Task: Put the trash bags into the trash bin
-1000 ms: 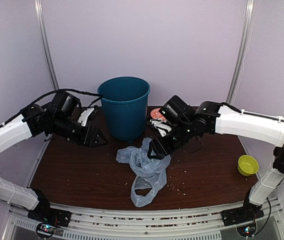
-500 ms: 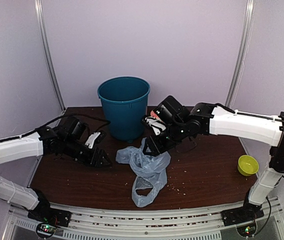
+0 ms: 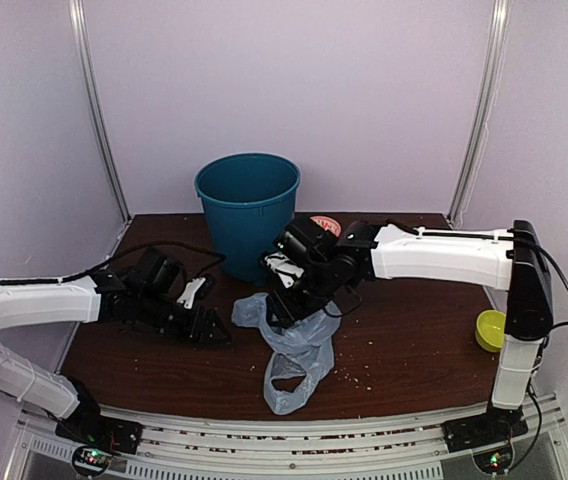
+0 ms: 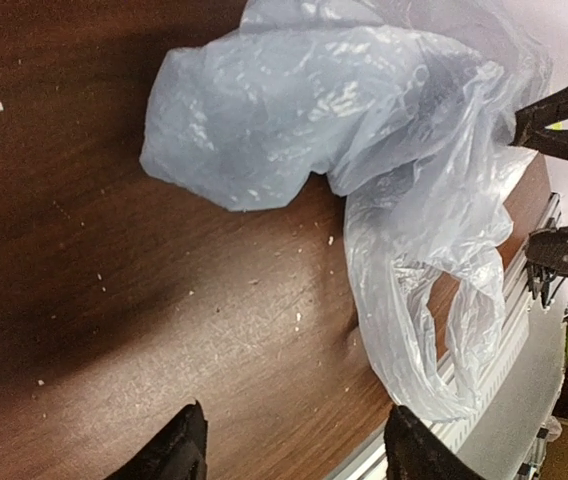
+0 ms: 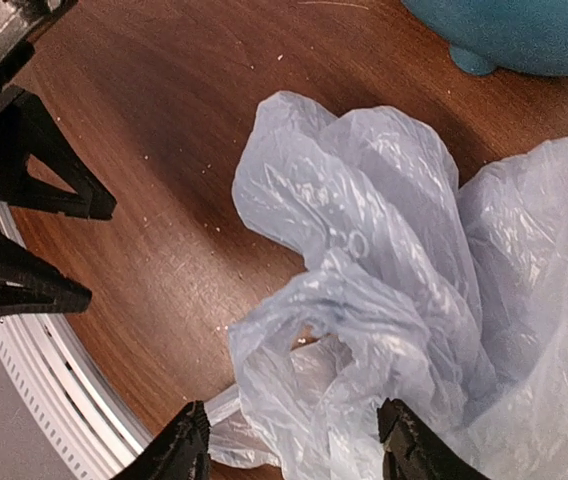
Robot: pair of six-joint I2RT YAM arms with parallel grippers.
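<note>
The right gripper point(image 5: 294, 452) is open astride the bag point(image 5: 364, 250), the left gripper point(image 4: 294, 455) open near it — a shallow pinch may catch one slippery layer and drag it short of the bin point(image 3: 249, 215).

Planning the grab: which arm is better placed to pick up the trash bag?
Right. The right tool, open, straddles the crumpled trash bag; the left tool, also open, sits over bare table beside it.
</note>
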